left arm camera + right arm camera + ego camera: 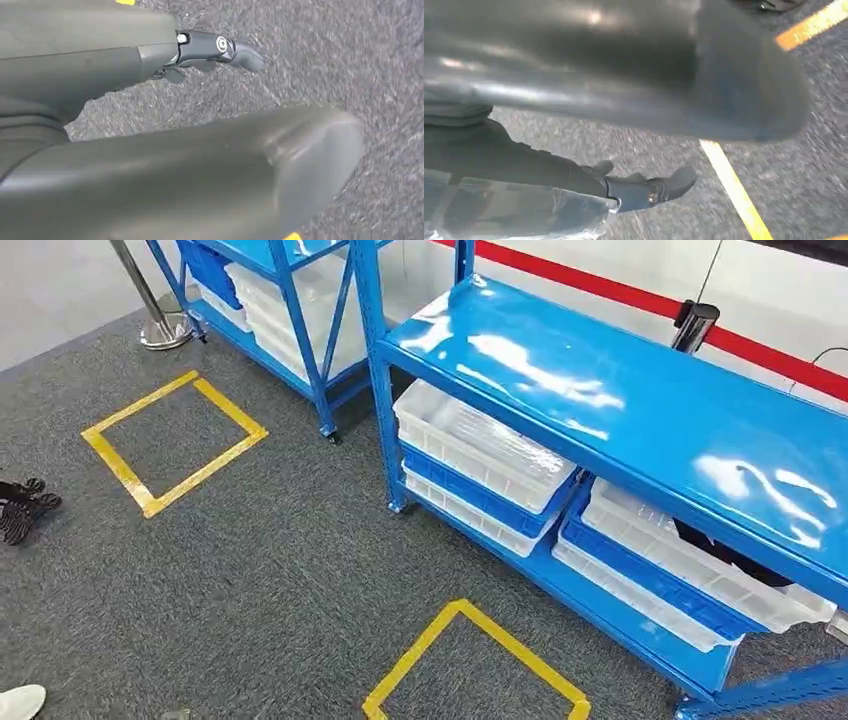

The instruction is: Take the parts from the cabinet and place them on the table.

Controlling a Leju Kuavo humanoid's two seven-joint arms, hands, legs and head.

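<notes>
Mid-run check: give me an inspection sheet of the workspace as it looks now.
Surface: shelf top, glossy blue, glare patches.
Job's things: white and blue trays stacked on the lower shelf; dark item in the right-hand stack; clear bag.
Clutter: black object on the carpet, unidentified.
Robot hands: left robot hand holds nothing, fingers apart; right robot hand holds nothing.
Cables: thin wire beyond the rack.
Surroundings: grey carpet, yellow tape squares, red barrier belt, white shoe.
</notes>
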